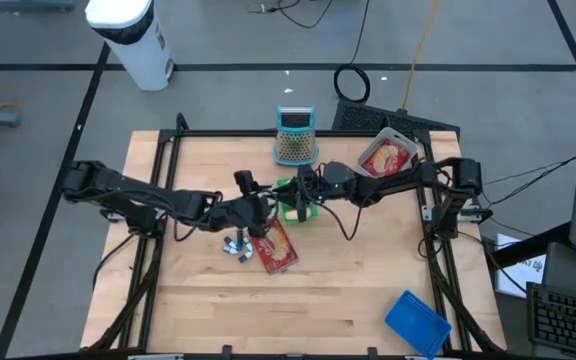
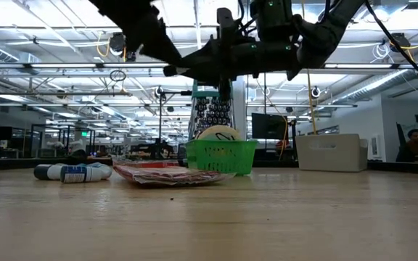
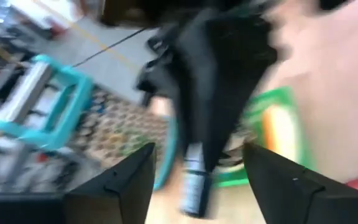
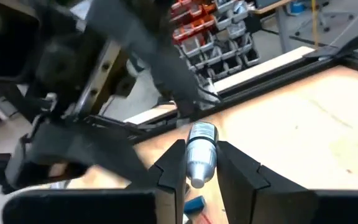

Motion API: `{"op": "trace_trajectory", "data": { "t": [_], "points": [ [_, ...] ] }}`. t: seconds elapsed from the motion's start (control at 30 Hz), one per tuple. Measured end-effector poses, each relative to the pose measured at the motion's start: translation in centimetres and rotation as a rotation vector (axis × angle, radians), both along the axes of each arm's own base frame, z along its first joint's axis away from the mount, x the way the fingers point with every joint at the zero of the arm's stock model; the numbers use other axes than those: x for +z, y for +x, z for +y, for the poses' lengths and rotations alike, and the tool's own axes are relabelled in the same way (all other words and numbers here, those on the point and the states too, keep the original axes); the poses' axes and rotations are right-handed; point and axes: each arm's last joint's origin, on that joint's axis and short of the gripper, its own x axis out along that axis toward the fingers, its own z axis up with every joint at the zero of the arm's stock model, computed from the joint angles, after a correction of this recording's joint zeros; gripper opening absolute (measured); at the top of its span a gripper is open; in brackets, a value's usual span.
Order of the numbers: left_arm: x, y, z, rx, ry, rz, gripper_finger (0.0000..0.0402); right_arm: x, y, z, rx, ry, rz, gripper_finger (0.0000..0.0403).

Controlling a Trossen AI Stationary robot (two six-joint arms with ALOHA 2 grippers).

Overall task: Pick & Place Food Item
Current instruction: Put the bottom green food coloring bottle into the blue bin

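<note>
A small silver bottle [image 4: 201,155] hangs in mid-air over the table's middle, and my right gripper [image 4: 201,148] is shut on it. My left gripper [image 3: 197,152] faces it from the table's left with its fingers wide open on either side of the bottle [image 3: 193,185], touching nothing. Both grippers meet in the high view, the left one [image 1: 271,203] and the right one [image 1: 290,192], just beside a green basket [image 1: 298,207]. The basket [image 2: 221,156] stands on the table and holds a round cream item [image 2: 218,133]. My right gripper pinches the silver bottle's body [image 4: 197,167] between its two fingers. The fingers come in about level from the table's right and lie along the bottle. The bottle's base end [image 4: 202,132] sticks out past the fingertips, and the bottle is lifted clear of the table.
A teal-framed grater [image 1: 294,140] stands beyond the basket. One red packet [image 1: 276,248] and a blue-and-white tube [image 1: 236,245] lie nearer the front. Another red packet [image 1: 386,155] lies at the far right, and a blue item [image 1: 416,322] at the near right.
</note>
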Motion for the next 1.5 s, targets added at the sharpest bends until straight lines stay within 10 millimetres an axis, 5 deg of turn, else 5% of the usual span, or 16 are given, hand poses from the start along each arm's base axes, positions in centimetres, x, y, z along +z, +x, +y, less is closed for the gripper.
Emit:
{"op": "trace_trajectory", "data": {
  "t": [0.37, 0.77, 1.07, 1.5],
  "points": [
    [2.8, -4.5, 0.2, -0.059, -0.181, -0.119, 0.0248, 4.2, -3.8, 0.6, 0.056, -0.133, 0.169, 0.0059],
    [-2.0, -10.2, 2.7, 0.082, -0.215, -0.334, 0.0223, 8.6, -13.3, 7.4, 0.275, -0.066, 0.500, 0.0059],
    [-4.3, -11.0, 3.8, 0.145, -0.211, -0.357, 0.0227, 8.9, -19.8, 13.2, 0.449, 0.101, 0.782, 0.0059],
    [-4.3, -10.9, 4.5, 0.200, -0.255, -0.410, 0.0228, 7.1, -24.6, 20.1, 0.251, 0.432, 1.152, 0.0059]
  ]
}}
